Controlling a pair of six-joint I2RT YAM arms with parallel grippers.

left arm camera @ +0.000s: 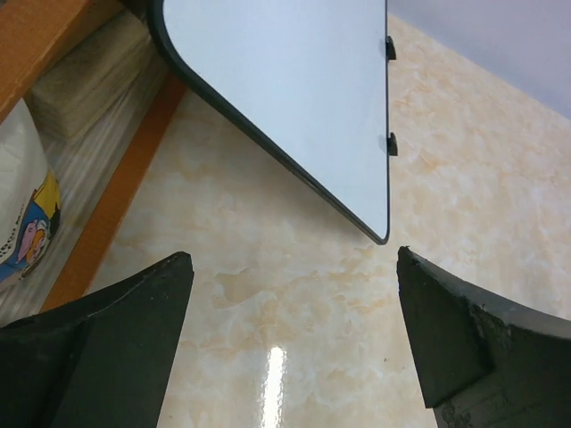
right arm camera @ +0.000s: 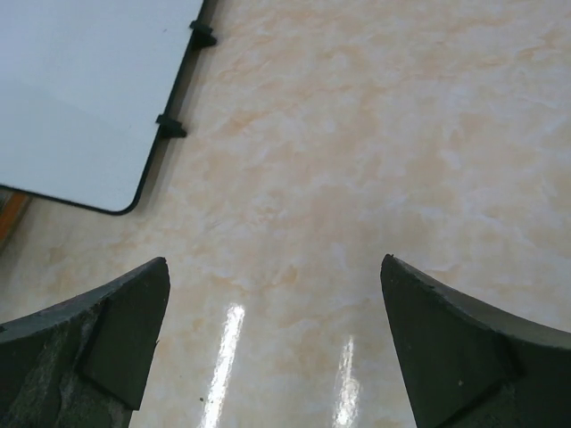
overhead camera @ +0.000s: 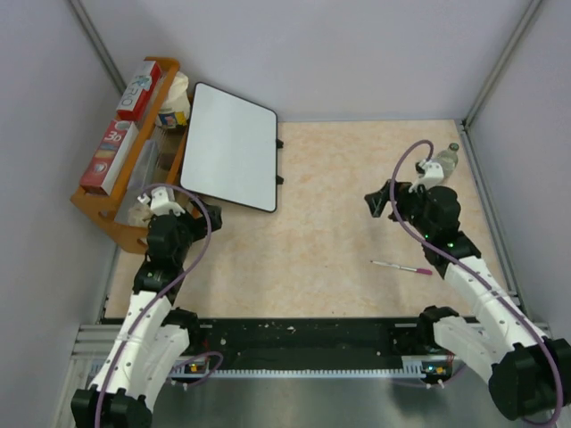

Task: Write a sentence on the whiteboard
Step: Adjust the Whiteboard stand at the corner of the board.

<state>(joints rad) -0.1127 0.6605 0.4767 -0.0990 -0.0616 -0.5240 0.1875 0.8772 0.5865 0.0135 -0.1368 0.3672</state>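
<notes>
Whiteboard (overhead camera: 230, 147): blank, counter's (overhead camera: 339, 223) far-left corner beside the wooden rack (overhead camera: 107, 201), face up, apparently ready for writing.
Marker (overhead camera: 401, 267): near right edge, unheld.
Left pincer (left arm camera: 294, 259), right pincer (right arm camera: 275, 263): released, empty.

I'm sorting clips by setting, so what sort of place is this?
Probably a robotics lab test cell: two robot arms bolted to a rail at the table edge, plain grey walls boxing it in, and staged props like a blank whiteboard and a pen.
</notes>
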